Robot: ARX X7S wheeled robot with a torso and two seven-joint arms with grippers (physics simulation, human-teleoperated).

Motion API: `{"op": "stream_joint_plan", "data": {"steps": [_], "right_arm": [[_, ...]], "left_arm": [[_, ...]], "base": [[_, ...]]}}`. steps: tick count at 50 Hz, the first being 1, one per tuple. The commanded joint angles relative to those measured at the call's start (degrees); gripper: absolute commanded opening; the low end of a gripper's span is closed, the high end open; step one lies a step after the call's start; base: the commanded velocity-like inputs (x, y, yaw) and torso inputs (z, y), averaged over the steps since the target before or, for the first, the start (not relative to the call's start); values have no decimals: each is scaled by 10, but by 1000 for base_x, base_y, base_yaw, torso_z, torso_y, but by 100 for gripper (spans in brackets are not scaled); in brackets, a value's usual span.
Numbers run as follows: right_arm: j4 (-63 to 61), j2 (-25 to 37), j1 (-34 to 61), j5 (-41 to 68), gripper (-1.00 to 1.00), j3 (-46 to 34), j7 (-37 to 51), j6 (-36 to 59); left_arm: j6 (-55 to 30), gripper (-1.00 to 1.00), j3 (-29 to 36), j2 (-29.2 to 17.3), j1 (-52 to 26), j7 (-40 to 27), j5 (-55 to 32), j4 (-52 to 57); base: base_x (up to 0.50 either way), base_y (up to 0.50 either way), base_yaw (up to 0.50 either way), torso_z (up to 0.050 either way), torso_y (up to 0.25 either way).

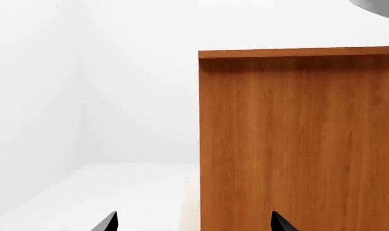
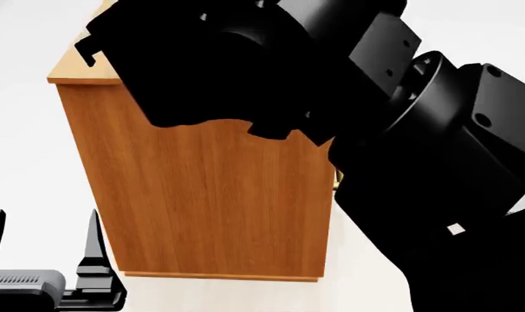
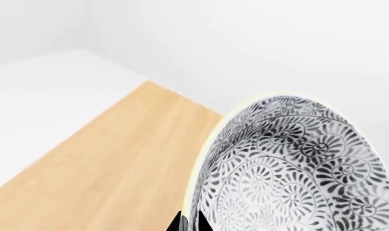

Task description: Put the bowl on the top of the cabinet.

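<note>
The bowl [image 3: 291, 163], white with a dark leaf pattern, fills the right wrist view. It is tilted on edge, and my right gripper [image 3: 189, 220] is shut on its rim. Below it lies the pale flat top of the cabinet [image 3: 111, 163]. In the head view my right arm [image 2: 401, 149] reaches up over the cabinet [image 2: 210, 208] and hides the bowl. My left gripper [image 2: 44, 224] stands open and empty, low beside the cabinet's orange-brown side [image 1: 297, 144]. Its fingertips [image 1: 110, 222] are spread wide apart.
White floor and white walls surround the cabinet. A bit of brass handle [image 2: 336, 179] shows at the cabinet's right edge. A grey rounded shape [image 1: 381, 7] hangs above the cabinet top in the left wrist view.
</note>
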Motion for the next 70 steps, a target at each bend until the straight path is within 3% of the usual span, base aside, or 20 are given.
{"op": "stream_joint_plan", "data": {"steps": [1, 58, 59, 70], "right_arm": [[30, -7, -15, -52, -100, -25, -44, -27], [-45, -11, -37, -79, -100, -65, -89, -73], [-45, -11, -35, -78, 100, -67, -89, -69], [-76, 26, -19, -69, 100, -56, -70, -58]], "left_arm": [[4, 100, 1, 0, 0, 1, -2, -6], [8, 100, 5, -4, 1, -4, -3, -10], [7, 100, 5, -4, 1, -4, -5, -9], [7, 100, 8, -3, 0, -5, -4, -9]], "base": [[0, 0, 0, 0, 0], [0, 0, 0, 0, 0], [0, 0, 0, 0, 0], [0, 0, 0, 0, 0]]}}
